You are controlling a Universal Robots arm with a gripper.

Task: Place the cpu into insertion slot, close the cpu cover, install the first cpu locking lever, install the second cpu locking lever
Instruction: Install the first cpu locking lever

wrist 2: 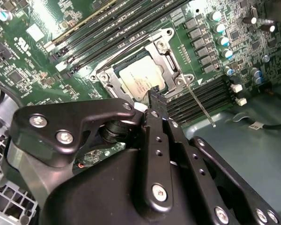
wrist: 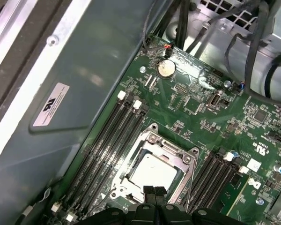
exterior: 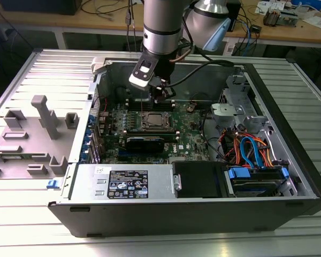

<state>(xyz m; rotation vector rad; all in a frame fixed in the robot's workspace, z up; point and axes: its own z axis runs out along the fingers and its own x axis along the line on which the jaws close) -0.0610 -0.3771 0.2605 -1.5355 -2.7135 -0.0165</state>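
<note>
Fingers (wrist: 149, 194): pressed together, tip to tip, with nothing clamped between them.
Gripper (wrist: 154, 191): in the first wrist view its tips sit at the edge of the socket, just beside the frame. Whether they touch it I cannot tell. In the exterior view the gripper (exterior: 159, 96) hangs low over the board inside the open case.
Cpu (wrist 2: 139, 79): seated flat in the insertion slot (wrist 2: 103, 77), its grey top showing through the window.
Cpu cover (wrist 2: 172, 63): lying down over the chip, framing it on all sides; it looks closed.
Locking lever (wrist 2: 200, 105): a thin metal rod standing out from the socket's corner across the nearby slots — unlatched, as far as I can judge.
Step in hand: placing and covering look done; the work appears to be at the first lever.
What that calls for: a push on a very slim rod, then a sideways tuck under its catch — little room for a slip.
Around: long memory slots (wrist: 107, 140) flank the socket, with a coin cell (wrist: 166, 69) well apart on the green motherboard (exterior: 192, 139).
In the way: the case wall (wrist: 84, 93) runs close along the slots; orange and blue cables (exterior: 251, 150) lie well clear.
</note>
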